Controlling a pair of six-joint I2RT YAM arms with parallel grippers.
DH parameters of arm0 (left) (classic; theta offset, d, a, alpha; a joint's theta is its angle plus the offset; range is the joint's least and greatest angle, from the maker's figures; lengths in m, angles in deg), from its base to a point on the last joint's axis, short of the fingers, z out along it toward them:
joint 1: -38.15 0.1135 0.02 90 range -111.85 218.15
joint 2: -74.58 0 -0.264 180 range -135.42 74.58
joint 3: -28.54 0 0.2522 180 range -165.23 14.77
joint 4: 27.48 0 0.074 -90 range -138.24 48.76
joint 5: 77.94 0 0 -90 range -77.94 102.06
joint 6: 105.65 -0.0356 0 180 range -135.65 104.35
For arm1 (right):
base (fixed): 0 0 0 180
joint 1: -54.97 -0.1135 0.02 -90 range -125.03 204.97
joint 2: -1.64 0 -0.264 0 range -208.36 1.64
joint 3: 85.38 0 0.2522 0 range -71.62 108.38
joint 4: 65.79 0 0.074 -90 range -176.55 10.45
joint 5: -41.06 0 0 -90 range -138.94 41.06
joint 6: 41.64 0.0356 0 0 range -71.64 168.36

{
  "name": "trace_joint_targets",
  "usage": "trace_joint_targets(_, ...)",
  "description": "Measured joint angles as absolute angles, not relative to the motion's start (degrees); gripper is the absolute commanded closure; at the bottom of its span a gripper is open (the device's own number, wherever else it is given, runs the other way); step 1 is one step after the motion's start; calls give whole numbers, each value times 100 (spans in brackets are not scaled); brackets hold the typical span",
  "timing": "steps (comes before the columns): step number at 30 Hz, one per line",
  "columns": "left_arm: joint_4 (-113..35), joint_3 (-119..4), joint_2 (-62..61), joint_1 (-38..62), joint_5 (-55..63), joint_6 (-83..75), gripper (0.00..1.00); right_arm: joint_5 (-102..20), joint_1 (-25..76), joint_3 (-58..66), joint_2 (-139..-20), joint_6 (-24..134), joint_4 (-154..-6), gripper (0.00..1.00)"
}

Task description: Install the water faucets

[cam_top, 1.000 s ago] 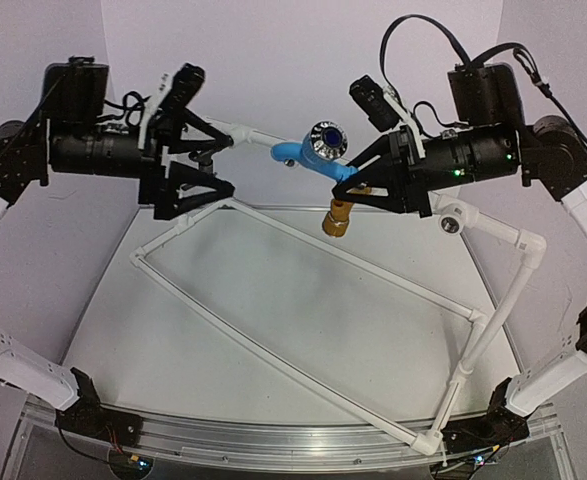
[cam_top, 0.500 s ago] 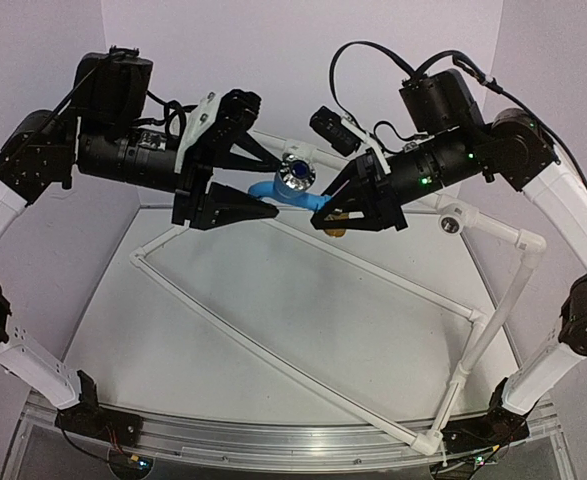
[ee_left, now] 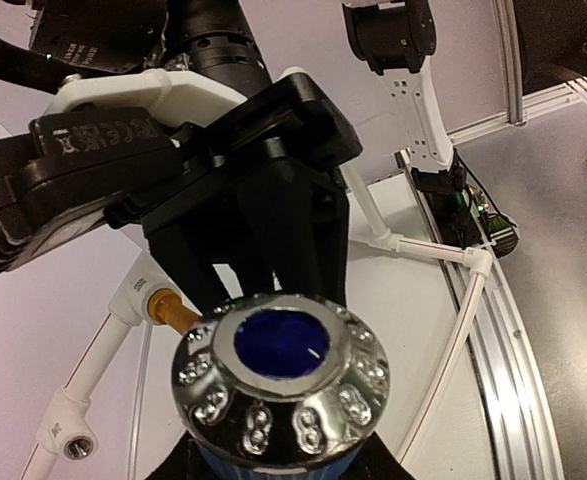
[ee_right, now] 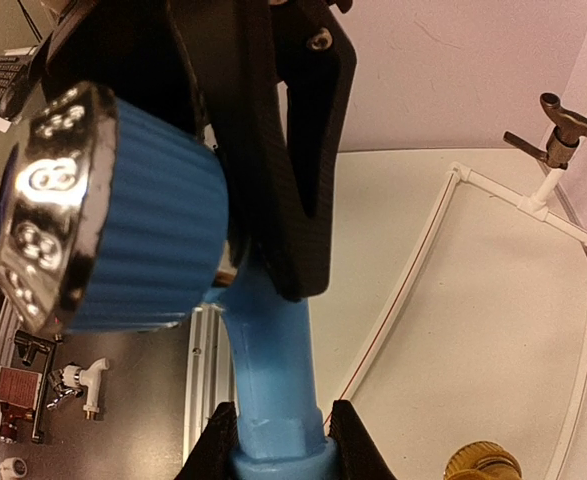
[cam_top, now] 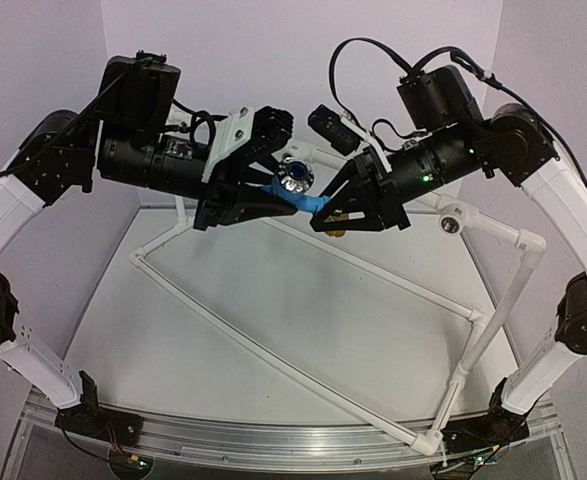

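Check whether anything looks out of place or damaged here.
Nothing looks broken or spilled. The bright blue plastic faucet hangs in mid-air, pinched between left gripper and right gripper, not seated on the white pipe frame.

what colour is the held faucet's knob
Ribbed blue knob, chrome cap; clearest in right wrist view.

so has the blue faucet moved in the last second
Yes. The blue faucet has shifted left and down in the top view, farther from the white elbow fitting on the right.
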State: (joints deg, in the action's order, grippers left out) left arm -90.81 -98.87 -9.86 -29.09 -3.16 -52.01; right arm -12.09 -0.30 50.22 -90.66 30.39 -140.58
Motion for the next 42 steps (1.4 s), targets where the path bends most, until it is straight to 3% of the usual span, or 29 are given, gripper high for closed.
trace_joint_targets(2,-9080,-9887,-986,-2907,-282,-5222,96,-1176,-30,5027,-9078,3023,-14110,98)
trace_joint_targets(3,-9079,-9887,-986,-2908,-275,-5185,99,-1157,-30,5037,-9085,3015,-14134,89)
trace_joint_targets(5,-9079,-9886,-986,-2912,-283,-5139,100,-1147,-28,5089,-9098,2976,-14186,64)
trace_joint_targets(6,-9051,-9881,-984,-2915,-258,-5083,100,-1161,-28,5124,-9104,2975,-14204,57)
trace_joint_targets(10,-8652,-9496,-862,-2944,236,-4424,100,-1561,-23,5406,-9132,3005,-14160,37)
trace_joint_targets(12,-8455,-9129,-737,-2936,594,-3947,100,-1852,-2,5582,-9118,2994,-14130,32)
trace_joint_targets(19,-7235,-7391,193,-2540,1821,-2131,100,-3391,121,5788,-8826,2973,-14039,29)
trace_joint_targets(27,-4499,-5262,1511,-2394,3266,-1299,100,-5351,199,5314,-8420,2804,-14390,29)
trace_joint_targets(35,-2417,-4409,1102,-2393,3430,-1392,100,-6239,353,5130,-8835,2634,-15217,31)
trace_joint_targets(42,-1313,-4134,530,-2275,3371,-1584,100,-6436,637,4790,-8868,2472,-15466,40)
